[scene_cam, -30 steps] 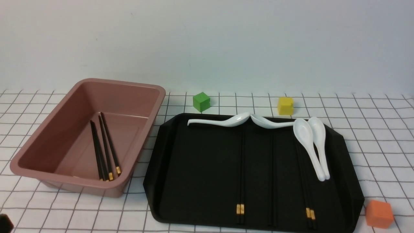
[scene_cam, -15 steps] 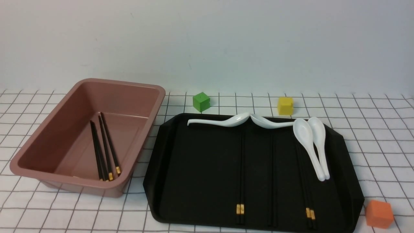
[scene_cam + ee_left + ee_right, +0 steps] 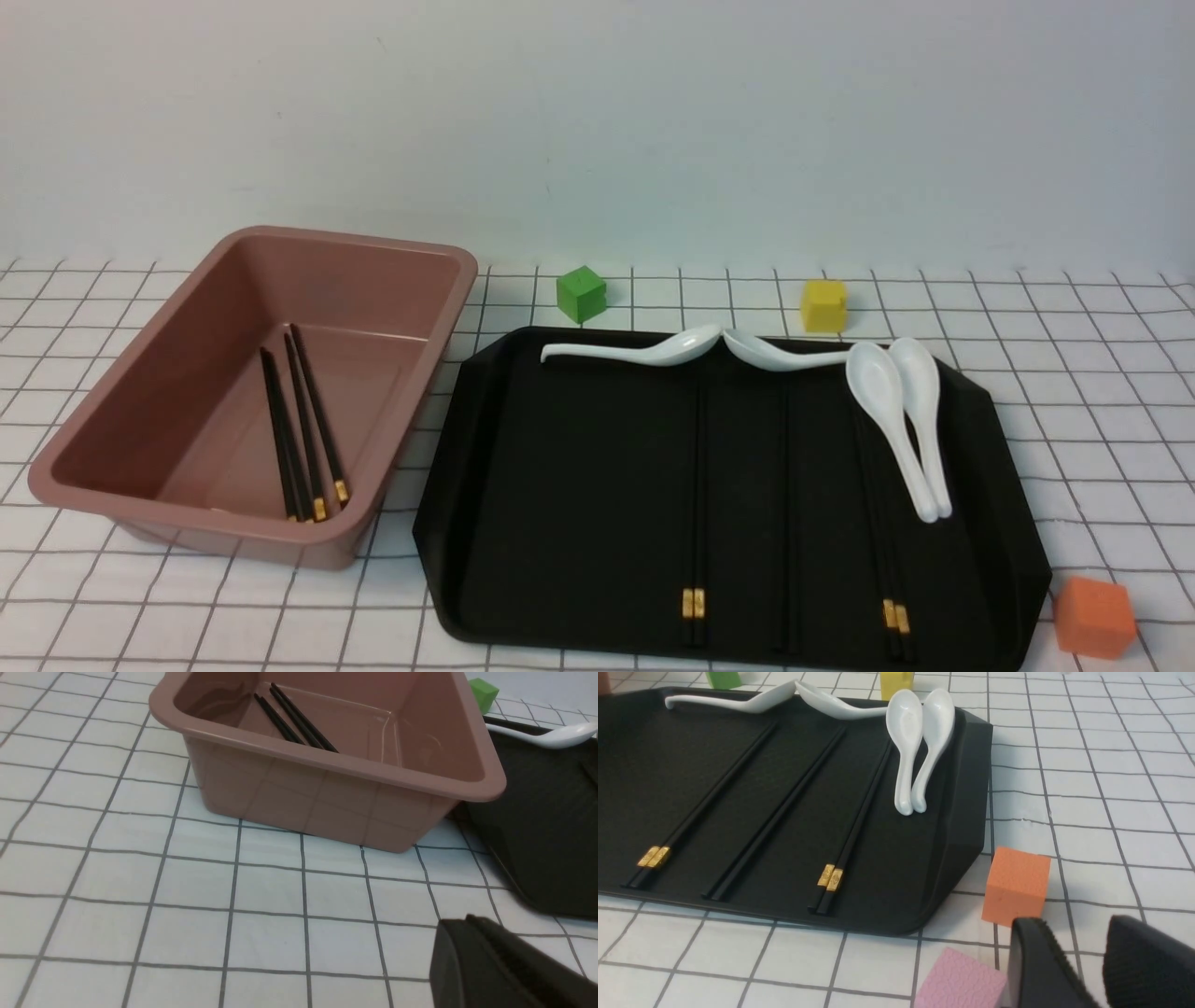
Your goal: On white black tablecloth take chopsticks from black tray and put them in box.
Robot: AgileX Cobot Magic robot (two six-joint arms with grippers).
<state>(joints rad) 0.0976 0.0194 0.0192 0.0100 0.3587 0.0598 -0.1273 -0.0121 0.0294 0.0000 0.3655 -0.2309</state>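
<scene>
The pink-brown box (image 3: 439,261) stands at the left on the grid tablecloth (image 3: 1074,373) and holds black chopsticks (image 3: 301,425), also seen in the left wrist view (image 3: 294,718). The black tray (image 3: 1013,485) at the right holds three more pairs of chopsticks (image 3: 693,504), shown lying side by side in the right wrist view (image 3: 859,812). My left gripper (image 3: 467,921) is shut and empty over the cloth, in front of the box (image 3: 327,798). My right gripper (image 3: 1073,924) is open and empty, beside the tray's near right corner (image 3: 966,826). Neither gripper shows in the front view.
Several white spoons (image 3: 896,420) lie along the tray's far edge and right side. A green cube (image 3: 581,293) and a yellow cube (image 3: 823,304) stand behind the tray. An orange cube (image 3: 1015,884) and a pink cube (image 3: 962,977) sit close to my right gripper.
The dark tip of my left gripper that showed at the front view's bottom left corner has moved out of that view. Nothing else has moved.
</scene>
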